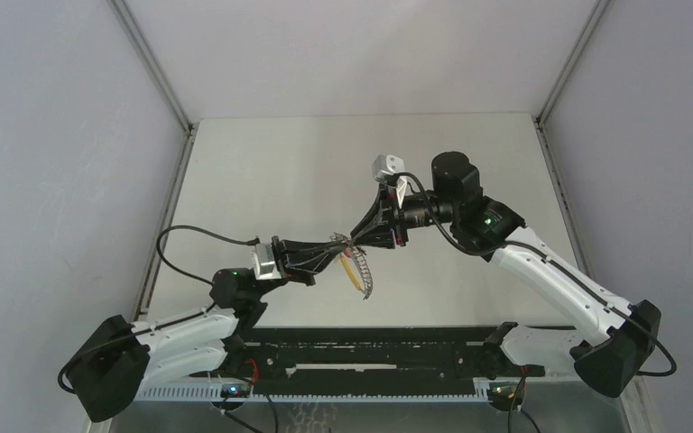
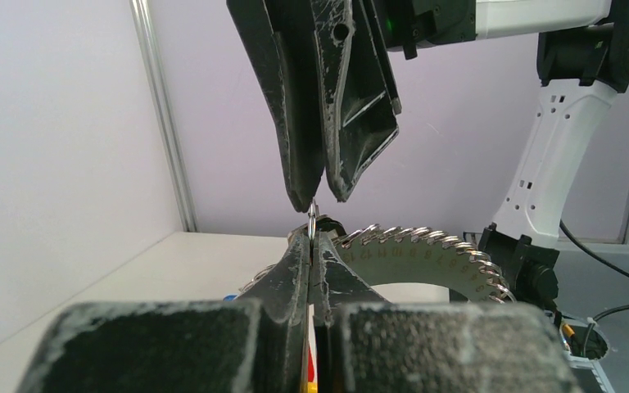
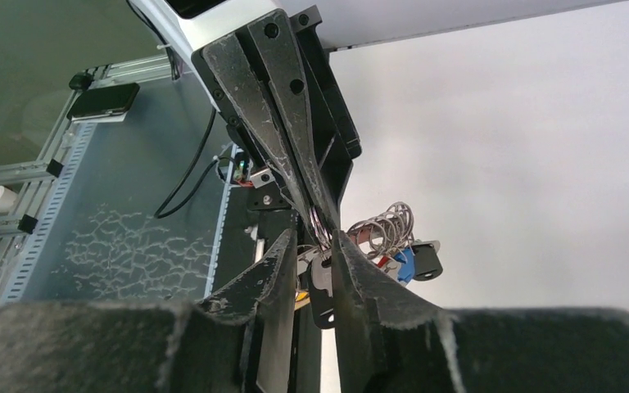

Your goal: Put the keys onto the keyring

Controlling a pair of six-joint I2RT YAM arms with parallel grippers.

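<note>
Both grippers meet in mid-air above the table's middle. My left gripper (image 1: 332, 245) (image 2: 313, 237) is shut on a thin wire ring of the keyring (image 2: 426, 254), a grey numbered arc edged with several small rings. The arc (image 1: 365, 281) hangs below the grippers beside a yellow piece (image 1: 350, 271). My right gripper (image 1: 359, 240) (image 3: 315, 239) comes in tip to tip against the left, jaws a narrow gap apart. A silver key with a black head (image 3: 321, 282) hangs in that gap. A blue-headed key (image 3: 405, 264), another black-headed key (image 3: 428, 262) and a bunch of rings (image 3: 389, 228) dangle beside it.
The white table (image 1: 262, 171) lies under the grippers, walled by pale panels left, right and behind. A black and metal rail (image 1: 370, 356) runs along the near edge between the arm bases. Cables trail from the left arm (image 1: 189, 236).
</note>
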